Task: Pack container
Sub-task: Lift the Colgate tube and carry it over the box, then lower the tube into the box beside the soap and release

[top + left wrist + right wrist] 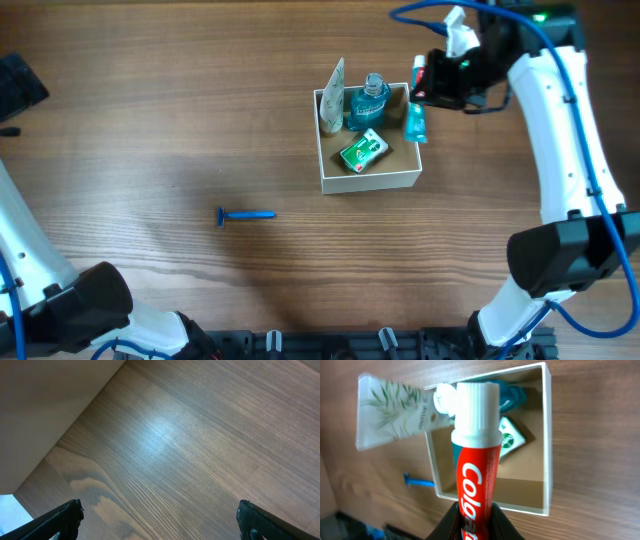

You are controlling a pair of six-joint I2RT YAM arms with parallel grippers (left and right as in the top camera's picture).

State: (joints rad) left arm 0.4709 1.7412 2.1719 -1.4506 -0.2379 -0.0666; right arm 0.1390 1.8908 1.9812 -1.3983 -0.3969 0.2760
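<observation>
The container (368, 180) is a square white-walled box with a tan inside, right of the table's middle. In it stand a pale tube (333, 95) and a blue bottle (369, 100), and a green packet (362, 151) lies flat. My right gripper (436, 85) is shut on a red Colgate toothpaste tube (416, 118) at the box's far right wall. In the right wrist view the gripper (476, 510) holds the toothpaste (476, 450) with its white cap over the container (548, 445). My left gripper (160, 522) is open and empty over bare wood.
A blue razor (245, 215) lies on the wooden table left of and in front of the container; it also shows in the right wrist view (418, 481). The pale tube (395, 410) stands inside by the box's left wall. The left arm (20, 85) is at the far left edge.
</observation>
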